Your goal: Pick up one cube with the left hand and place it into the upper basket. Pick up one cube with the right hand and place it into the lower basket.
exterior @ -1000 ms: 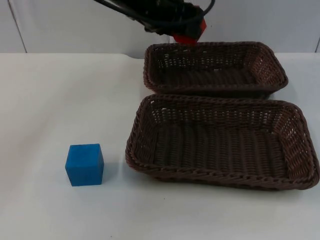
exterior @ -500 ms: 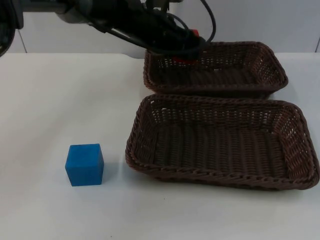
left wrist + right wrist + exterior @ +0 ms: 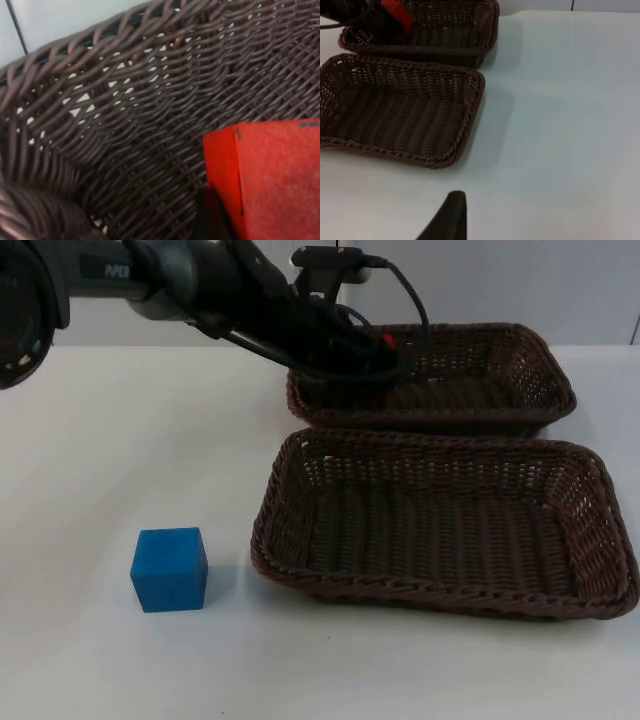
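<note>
Left gripper (image 3: pixel 385 352) has descended into the upper basket (image 3: pixel 540 365), pinching the red cube (image 3: pixel 272 175) just above its floor; release seems imminent; blue cube (image 3: pixel 169 569) untouched on table; right gripper (image 3: pixel 451 212) waits, state unclear.

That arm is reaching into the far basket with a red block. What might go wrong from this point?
The left gripper holds the red cube low inside the upper basket, near its left wall; if released there it might land against the weave and tip. The arm crosses the rim and could nudge the basket on leaving. The blue cube waits far left of the lower basket, a long reach for the right gripper.
</note>
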Controlling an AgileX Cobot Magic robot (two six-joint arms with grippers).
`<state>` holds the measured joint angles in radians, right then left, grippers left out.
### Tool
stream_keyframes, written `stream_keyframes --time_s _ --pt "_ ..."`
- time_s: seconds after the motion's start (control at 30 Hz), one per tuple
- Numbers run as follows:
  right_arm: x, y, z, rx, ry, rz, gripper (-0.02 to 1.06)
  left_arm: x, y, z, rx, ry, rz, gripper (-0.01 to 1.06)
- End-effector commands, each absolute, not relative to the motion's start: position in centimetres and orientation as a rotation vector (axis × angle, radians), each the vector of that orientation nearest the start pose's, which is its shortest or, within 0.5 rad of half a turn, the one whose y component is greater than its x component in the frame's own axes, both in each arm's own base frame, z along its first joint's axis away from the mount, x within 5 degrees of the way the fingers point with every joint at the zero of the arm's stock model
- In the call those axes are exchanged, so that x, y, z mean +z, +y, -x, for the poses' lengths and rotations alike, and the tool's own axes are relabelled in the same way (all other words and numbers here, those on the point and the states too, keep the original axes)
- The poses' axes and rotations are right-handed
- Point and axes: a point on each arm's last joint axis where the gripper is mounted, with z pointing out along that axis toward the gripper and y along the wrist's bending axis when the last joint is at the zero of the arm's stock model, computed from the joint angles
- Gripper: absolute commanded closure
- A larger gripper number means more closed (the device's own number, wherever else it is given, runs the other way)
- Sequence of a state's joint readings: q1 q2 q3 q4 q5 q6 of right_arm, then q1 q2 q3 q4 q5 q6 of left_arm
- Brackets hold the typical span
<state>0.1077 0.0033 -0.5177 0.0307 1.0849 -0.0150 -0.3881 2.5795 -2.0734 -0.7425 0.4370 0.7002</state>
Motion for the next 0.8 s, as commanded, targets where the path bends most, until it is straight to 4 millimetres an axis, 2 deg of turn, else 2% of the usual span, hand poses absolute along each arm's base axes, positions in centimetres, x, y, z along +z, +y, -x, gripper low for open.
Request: stream_keyframes --time_s 0.0,0.2,0.33,0.43,0.47,0.6,0.63,0.67,0.77 --pt "27.99 0.14 0.75 0.085 2.044 0.122 -0.01 10.25 -24.18 -50.84 -0.531 2.251 -0.618 1.05" --pt "27.99 0.14 0.75 0.085 2.044 0.122 -0.01 9.98 -24.27 -50.70 -0.507 2.254 -0.657 1.05" --pt "27.99 0.14 0.75 0.085 2.044 0.122 -0.01 9.76 -24.43 -50.35 -0.498 2.272 -0.715 0.98" --pt "27.99 0.14 0.75 0.085 2.044 0.122 -0.01 9.73 -24.53 -50.26 -0.500 2.275 -0.723 0.81" --pt "27.99 0.14 0.75 0.085 2.044 0.122 -0.01 9.73 -24.53 -50.26 -0.500 2.275 -0.723 0.81" --pt "27.99 0.14 0.75 0.085 2.044 0.122 -0.01 9.74 -24.58 -50.24 -0.505 2.275 -0.719 0.55" --pt "27.99 0.14 0.75 0.085 2.044 0.122 -0.01 9.74 -24.58 -50.24 -0.505 2.275 -0.719 0.55" --pt "27.99 0.14 0.75 0.085 2.044 0.122 -0.01 9.74 -24.58 -50.24 -0.505 2.275 -0.719 0.45" --pt "27.99 0.14 0.75 0.085 2.044 0.122 -0.01 10.11 -24.59 -50.26 -0.505 2.268 -0.718 0.28"
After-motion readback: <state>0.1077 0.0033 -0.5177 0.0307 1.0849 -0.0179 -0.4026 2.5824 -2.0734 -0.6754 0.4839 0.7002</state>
